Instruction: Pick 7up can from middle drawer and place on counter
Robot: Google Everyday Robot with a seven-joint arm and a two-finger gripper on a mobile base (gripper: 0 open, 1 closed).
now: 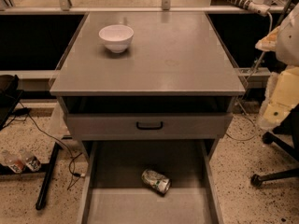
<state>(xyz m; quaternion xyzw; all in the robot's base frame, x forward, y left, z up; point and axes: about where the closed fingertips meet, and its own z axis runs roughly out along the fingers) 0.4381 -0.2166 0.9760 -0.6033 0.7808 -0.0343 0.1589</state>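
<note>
Whether the gripper is apart or together cannot be told. Pale cream and white bulky shapes [286, 87] fill the right edge of the frame; they are parts of the robot's arm, but whether the gripper is among them cannot be told.

At the lower centre, the wide, deep grey metal middle drawer [117, 164] stands pulled out toward the bottom of the frame, with its flat floor and low side walls showing. The only thing in it is the small silvery 7up can with green and white markings [156, 181], which lies on its side on the drawer floor, a little right of the middle and clear of both side walls. The can looks slightly dented.

Just above the open drawer sits a grey drawer front [201, 125] with a black handle [149, 125] at its centre, and a dark gap runs between it and the cabinet top.

The large, flat, smooth grey counter [182, 55] spans the upper centre of the frame. A round white bowl [116, 37] stands upright on its upper left part, well apart from the can below. Nothing can be seen inside the bowl.

Around the cabinet is a speckled floor [252, 148]. At the lower left, two small clear bottles [19, 161] rest beside a long black bar [46, 178], with thin black cables [44, 133] trailing nearby. A black chair base with a castor [273, 175] shows at the lower right.
</note>
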